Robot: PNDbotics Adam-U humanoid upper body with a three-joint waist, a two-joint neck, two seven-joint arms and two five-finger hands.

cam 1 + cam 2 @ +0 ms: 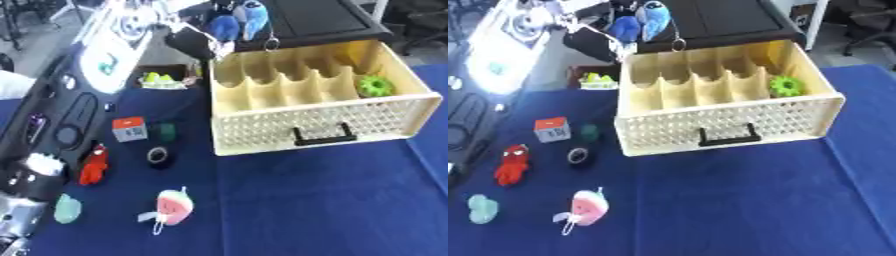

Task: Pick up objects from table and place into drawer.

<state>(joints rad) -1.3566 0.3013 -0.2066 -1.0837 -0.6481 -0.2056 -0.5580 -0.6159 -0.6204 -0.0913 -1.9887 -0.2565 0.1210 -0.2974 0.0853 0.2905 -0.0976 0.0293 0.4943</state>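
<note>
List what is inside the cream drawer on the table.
One spiky green toy sits in the rightmost compartment of the drawer. The other compartments that show look empty, though the dividers and front wall hide parts of their floors. A left hand holds a blue plush above the back edge.

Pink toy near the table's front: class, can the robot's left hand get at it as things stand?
Probably not yet. The left hand is up behind the drawer, holding a blue toy. Nothing lies over the pink toy, so once freed the hand could likely reach it.
</note>
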